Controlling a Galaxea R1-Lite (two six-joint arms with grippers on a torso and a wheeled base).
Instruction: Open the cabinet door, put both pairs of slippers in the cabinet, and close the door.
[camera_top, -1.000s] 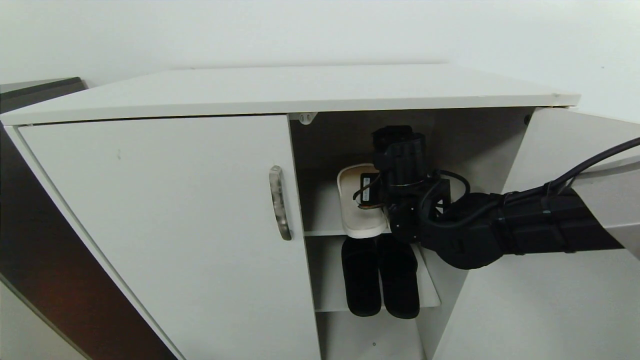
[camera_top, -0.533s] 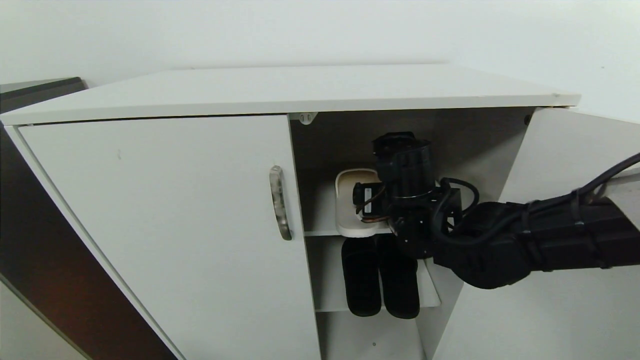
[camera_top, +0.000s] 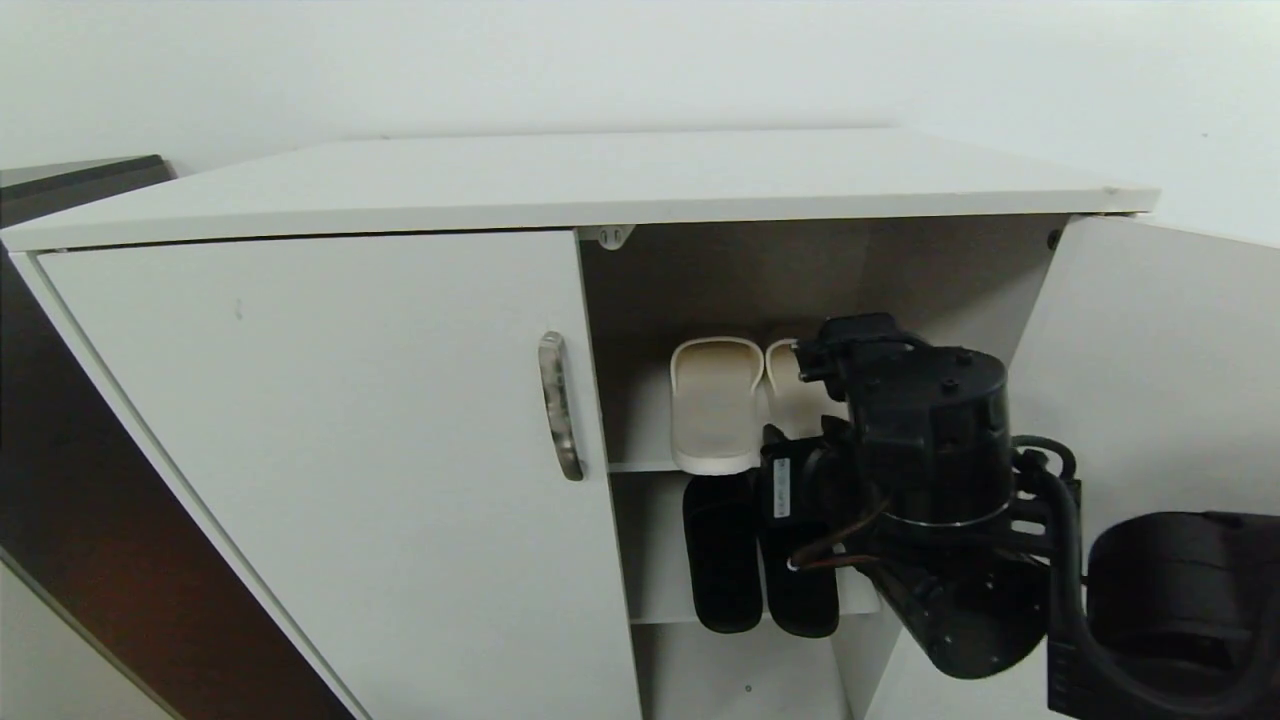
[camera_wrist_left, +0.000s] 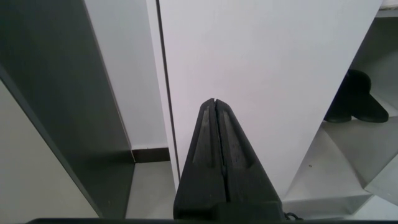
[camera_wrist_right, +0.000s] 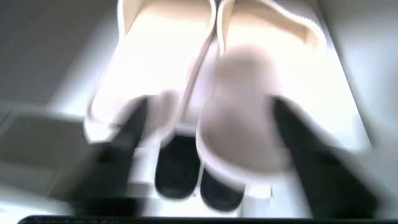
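Observation:
The white cabinet (camera_top: 600, 180) has its right door (camera_top: 1150, 350) swung open and its left door (camera_top: 300, 450) closed. A white pair of slippers (camera_top: 712, 405) lies on the upper shelf, toes inward. The black pair (camera_top: 720, 560) lies on the shelf below. My right gripper (camera_top: 840, 350) hangs just outside the opening, in front of the white pair. In the right wrist view the right gripper (camera_wrist_right: 211, 134) is open, its blurred fingers (camera_wrist_right: 124, 134) spread before the white slippers (camera_wrist_right: 161, 62) and holding nothing. My left gripper (camera_wrist_left: 214, 102) is shut and empty, low before the left door (camera_wrist_left: 249, 62).
A metal handle (camera_top: 560, 405) sits on the left door's inner edge. A dark panel (camera_top: 60, 420) stands left of the cabinet. The open right door flanks my right arm. A bottom compartment (camera_top: 740, 680) lies under the black slippers (camera_wrist_left: 354, 99).
My right arm has pulled back out of the cabinet. The white slippers stay on the upper shelf, free of the gripper.

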